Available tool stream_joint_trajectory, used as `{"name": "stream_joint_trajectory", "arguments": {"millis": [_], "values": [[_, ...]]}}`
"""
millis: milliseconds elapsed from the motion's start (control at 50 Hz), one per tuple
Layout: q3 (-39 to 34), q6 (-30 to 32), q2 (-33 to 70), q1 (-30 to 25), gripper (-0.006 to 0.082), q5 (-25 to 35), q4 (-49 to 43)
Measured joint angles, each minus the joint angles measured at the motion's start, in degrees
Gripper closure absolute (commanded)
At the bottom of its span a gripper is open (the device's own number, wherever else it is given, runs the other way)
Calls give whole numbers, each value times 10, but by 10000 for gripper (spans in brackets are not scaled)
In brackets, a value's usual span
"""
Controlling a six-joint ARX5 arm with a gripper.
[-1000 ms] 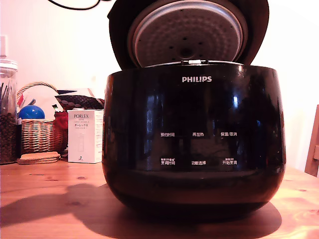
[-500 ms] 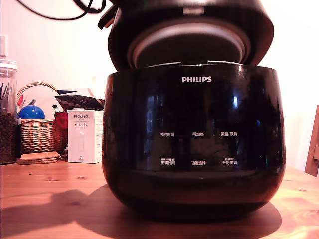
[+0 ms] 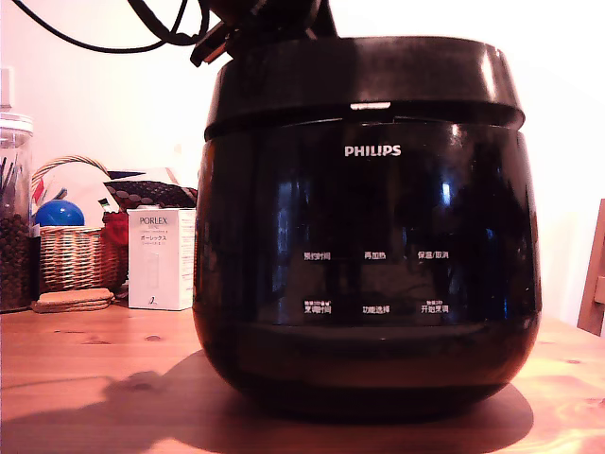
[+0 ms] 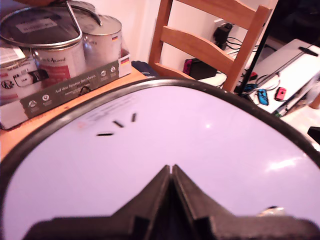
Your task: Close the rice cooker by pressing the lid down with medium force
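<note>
Claw (image 4: 171, 172) with fingers pinched together, gripping nothing, tips on the lid (image 4: 165, 150) directly beneath. Below that, the rice cooker (image 3: 369, 274) on the counter (image 3: 85, 378); lid looks nearly seated, so push straight down.

Warm, overexposed light; glare whitens the lid (image 4: 190, 150); soft focus.

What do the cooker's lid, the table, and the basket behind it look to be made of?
The lid: glossy black, probably plastic, judging by its sharp highlights. The table: bare wood with visible grain and knots. The basket: woven wicker, with its weave showing.
</note>
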Motion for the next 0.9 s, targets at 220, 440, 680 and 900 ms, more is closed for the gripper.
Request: {"name": "stream_joint_trajectory", "arguments": {"millis": [220, 440, 680, 900], "values": [[-57, 0, -16, -4, 787, -9, 78], [-101, 0, -23, -8, 787, -37, 147], [-143, 4, -28, -23, 787, -50, 202], [-160, 13, -28, -45, 787, -75, 221]]}}
